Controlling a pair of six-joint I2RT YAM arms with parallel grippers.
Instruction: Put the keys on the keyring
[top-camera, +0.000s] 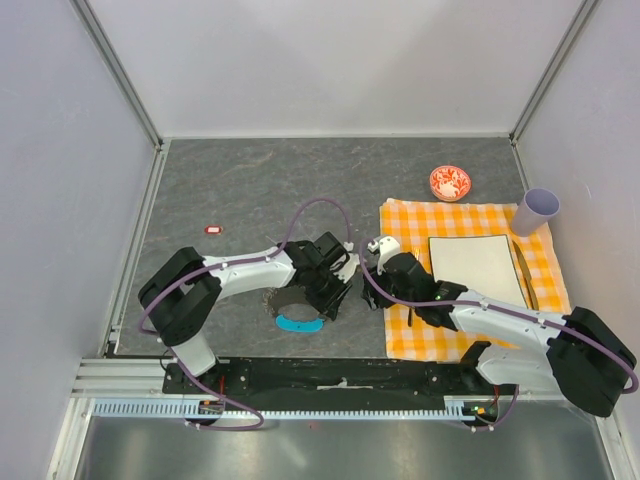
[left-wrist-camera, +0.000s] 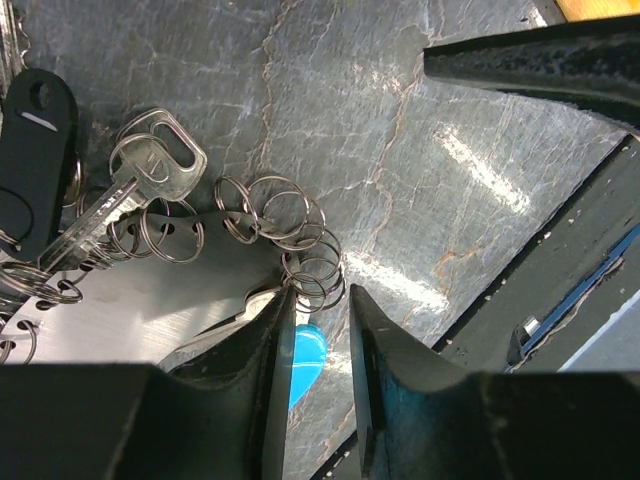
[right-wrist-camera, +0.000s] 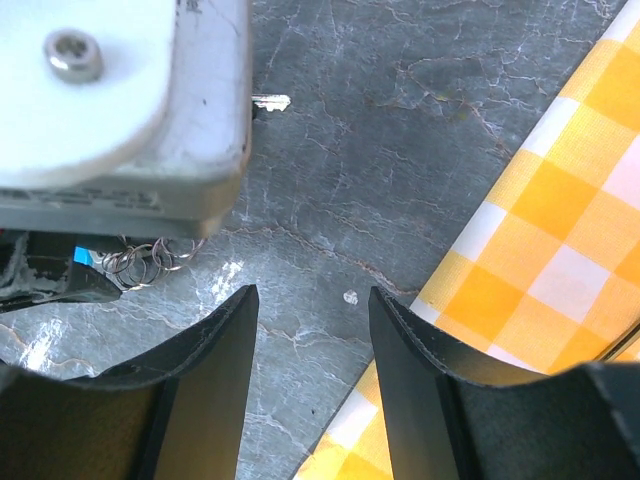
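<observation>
The keyring is a flat grey metal plate with thin rings along its edge and a cyan handle, lying on the stone table near the front. In the left wrist view the row of rings curves up to my left gripper's tips. A silver key and a black plastic key head lie among the rings. The cyan handle shows below the jaws. My left gripper is narrowly open, with nothing between its fingers. My right gripper is open and empty over bare stone, beside the cloth edge.
An orange checked cloth covers the right side and carries a white board and a lilac cup. A red-and-white bowl stands behind it. A small red item lies at the left. The left arm's white housing hangs close to my right gripper.
</observation>
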